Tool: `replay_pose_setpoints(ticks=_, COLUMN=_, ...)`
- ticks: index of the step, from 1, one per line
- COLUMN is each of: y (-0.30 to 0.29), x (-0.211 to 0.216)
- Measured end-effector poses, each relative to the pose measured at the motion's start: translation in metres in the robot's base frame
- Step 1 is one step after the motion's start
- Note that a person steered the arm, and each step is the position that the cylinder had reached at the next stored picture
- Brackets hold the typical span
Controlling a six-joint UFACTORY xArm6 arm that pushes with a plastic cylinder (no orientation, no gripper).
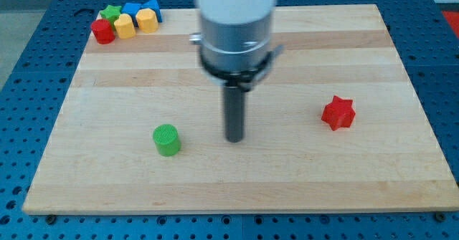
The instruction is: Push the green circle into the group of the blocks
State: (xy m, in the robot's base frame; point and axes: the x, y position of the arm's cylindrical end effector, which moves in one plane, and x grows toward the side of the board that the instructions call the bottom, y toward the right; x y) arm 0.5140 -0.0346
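Observation:
The green circle (166,140) is a short green cylinder on the wooden board (301,183), left of centre toward the view's bottom. My tip (234,139) rests on the board to the right of the green circle, apart from it by a clear gap. The group of blocks sits at the board's top left corner: a red block (102,31), two yellow blocks (124,26) (147,20), a green star (110,13) and blue blocks (133,9) (153,6) pressed close together.
A red star (338,113) lies alone at the view's right, well away from my tip. The arm's white and grey body (237,25) hangs over the board's top centre. A blue perforated table (29,89) surrounds the board.

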Motion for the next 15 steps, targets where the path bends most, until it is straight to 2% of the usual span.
replay_pose_setpoints(ticks=1, y=-0.073, x=0.000)
replay_pose_setpoints(ticks=2, y=-0.077, x=0.002)
replay_pose_setpoints(ticks=3, y=-0.047, x=0.013)
replay_pose_setpoints(ticks=4, y=-0.041, x=0.041)
replay_pose_setpoints(ticks=5, y=-0.075, x=0.052)
replay_pose_setpoints(ticks=6, y=-0.160, x=0.008)
replay_pose_setpoints(ticks=7, y=-0.214, x=-0.040)
replay_pose_setpoints(ticks=8, y=-0.234, x=-0.070)
replay_pose_setpoints(ticks=9, y=-0.217, x=-0.055)
replay_pose_setpoints(ticks=10, y=-0.193, x=-0.019)
replay_pose_setpoints(ticks=11, y=-0.165, x=-0.012)
replay_pose_setpoints(ticks=13, y=-0.204, x=-0.083)
replay_pose_setpoints(ticks=14, y=-0.201, x=-0.103)
replay_pose_setpoints(ticks=15, y=-0.188, x=-0.095)
